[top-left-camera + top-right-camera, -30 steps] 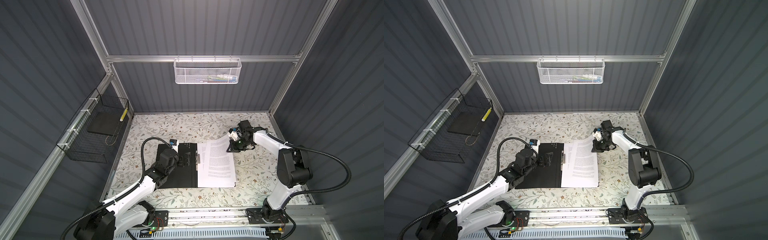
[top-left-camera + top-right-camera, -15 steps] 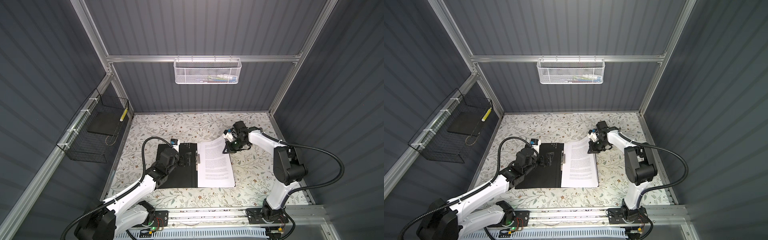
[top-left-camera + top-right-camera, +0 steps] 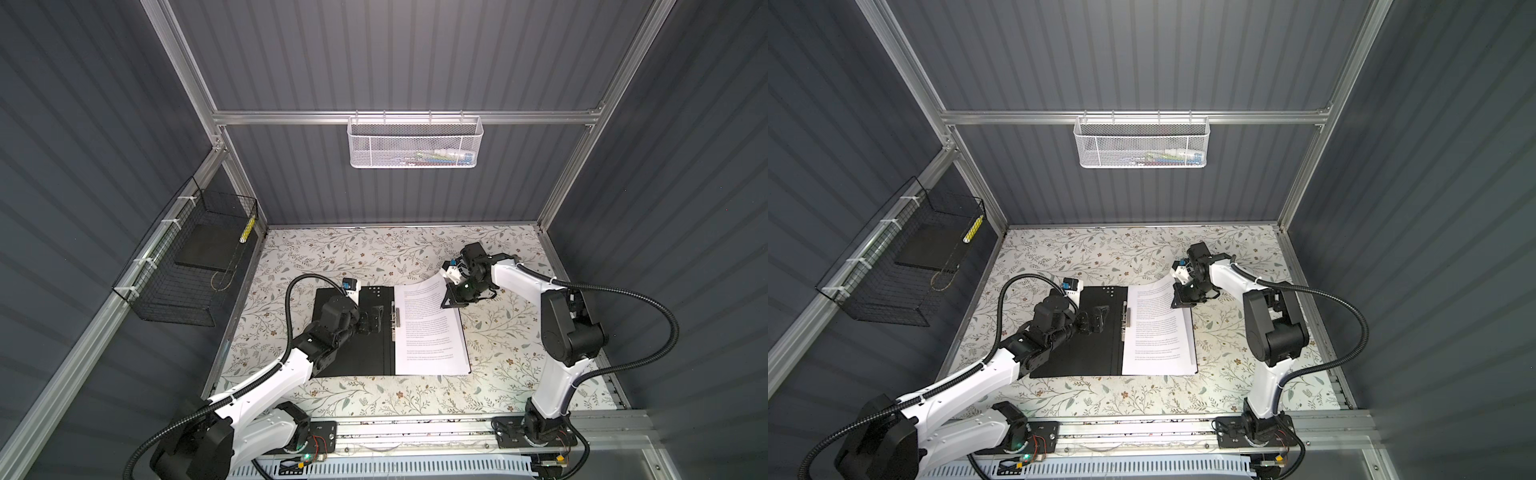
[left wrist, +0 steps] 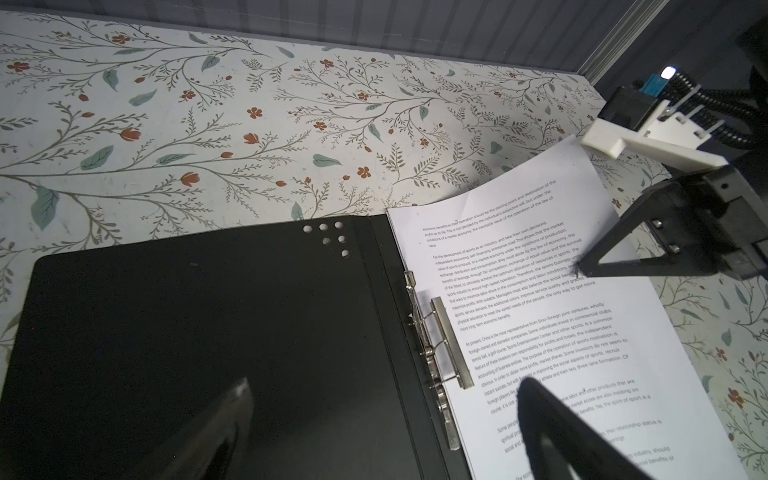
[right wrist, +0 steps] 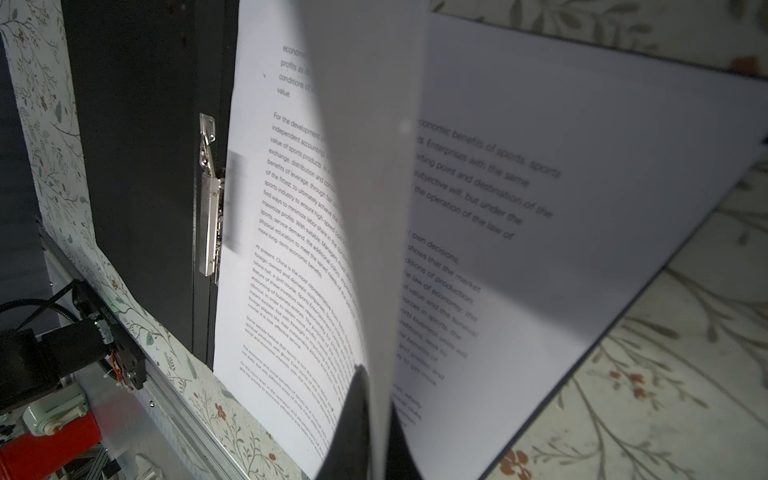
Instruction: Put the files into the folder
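In a top view, the folder (image 3: 365, 357) is lying open on the bench (image 3: 374, 399), with the files (image 3: 428, 332) resting on its right half. My left claw (image 3: 376, 318) is hovering over the black cover, jaws wide apart.

In the left wrist view, the clip (image 4: 449, 340) is sitting along the spine.

Right wrist view: my right claw (image 5: 378, 415) is clamping a corner of the files, lifting it off the stack.

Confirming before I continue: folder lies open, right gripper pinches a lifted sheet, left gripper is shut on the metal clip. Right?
No: the left gripper is open, not shut on the metal clip; the left wrist view shows it. The folder lies open and the right gripper pinches a lifted sheet.
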You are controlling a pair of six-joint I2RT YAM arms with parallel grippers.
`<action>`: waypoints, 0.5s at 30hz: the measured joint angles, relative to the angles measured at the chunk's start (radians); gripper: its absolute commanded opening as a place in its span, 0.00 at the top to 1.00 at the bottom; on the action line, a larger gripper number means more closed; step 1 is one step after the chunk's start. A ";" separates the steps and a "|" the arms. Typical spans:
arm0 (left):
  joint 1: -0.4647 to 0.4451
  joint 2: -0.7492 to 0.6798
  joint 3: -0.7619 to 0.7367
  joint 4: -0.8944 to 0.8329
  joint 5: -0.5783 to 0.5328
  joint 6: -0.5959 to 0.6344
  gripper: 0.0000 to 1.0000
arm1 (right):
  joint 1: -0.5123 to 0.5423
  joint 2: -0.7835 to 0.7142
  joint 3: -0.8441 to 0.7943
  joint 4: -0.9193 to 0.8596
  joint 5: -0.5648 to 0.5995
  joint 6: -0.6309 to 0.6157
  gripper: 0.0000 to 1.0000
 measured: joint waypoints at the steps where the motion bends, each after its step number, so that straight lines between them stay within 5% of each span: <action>1: 0.000 0.000 0.000 0.000 0.000 0.000 0.00 | 0.001 0.000 0.000 0.000 0.000 -0.002 0.95; 15: 0.000 0.000 0.000 0.000 0.003 0.000 0.00 | 0.002 0.000 0.000 0.000 0.000 -0.002 0.88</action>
